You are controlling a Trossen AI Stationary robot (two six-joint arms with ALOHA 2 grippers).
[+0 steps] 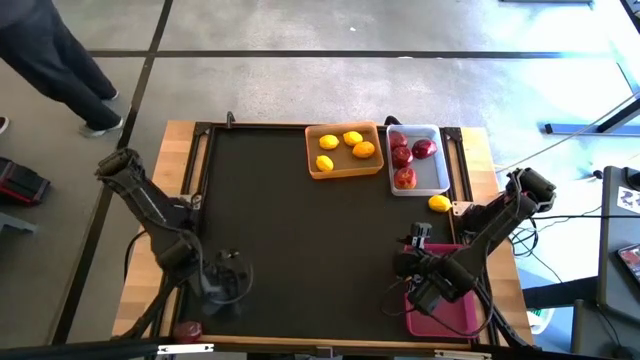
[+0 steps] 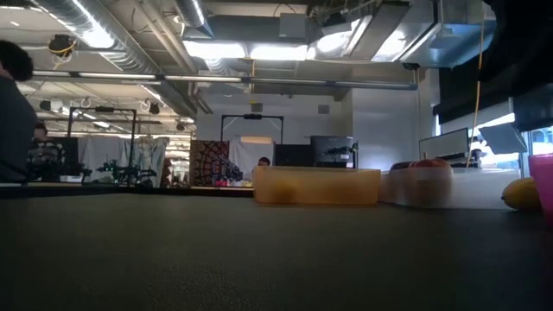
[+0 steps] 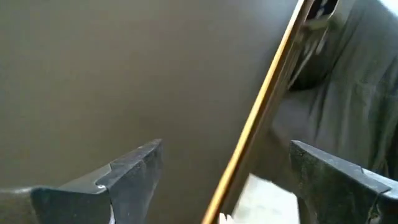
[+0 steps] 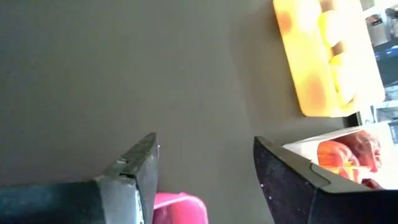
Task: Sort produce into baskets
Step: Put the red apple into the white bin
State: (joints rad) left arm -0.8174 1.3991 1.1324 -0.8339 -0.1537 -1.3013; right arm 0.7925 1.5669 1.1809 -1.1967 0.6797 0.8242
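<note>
The orange basket (image 1: 345, 151) sits at the far edge of the black table mat (image 1: 300, 240), right of centre. It holds three yellow lemons (image 1: 328, 142) and one orange-tinted citrus (image 1: 364, 150). The white basket (image 1: 418, 159) stands just beside it on the right, touching or nearly touching, and holds four red apples (image 1: 402, 156). One loose lemon (image 1: 439, 203) lies on the mat near the white basket's near right corner, apart from both baskets. The magenta basket (image 1: 440, 318) lies at the near right corner of the table, mostly covered by the right arm; its contents cannot be told.

The right gripper (image 4: 205, 168) hangs over the magenta basket's far end, pointed toward the two far baskets. Its fingers stand apart with nothing between them.

The left gripper (image 3: 227, 171) is at the near left of the table, above the mat's wooden edge strip (image 3: 261, 118). Its fingers are spread wide and hold nothing.

A person (image 1: 55, 60) stands on the floor beyond the far left corner of the table.
</note>
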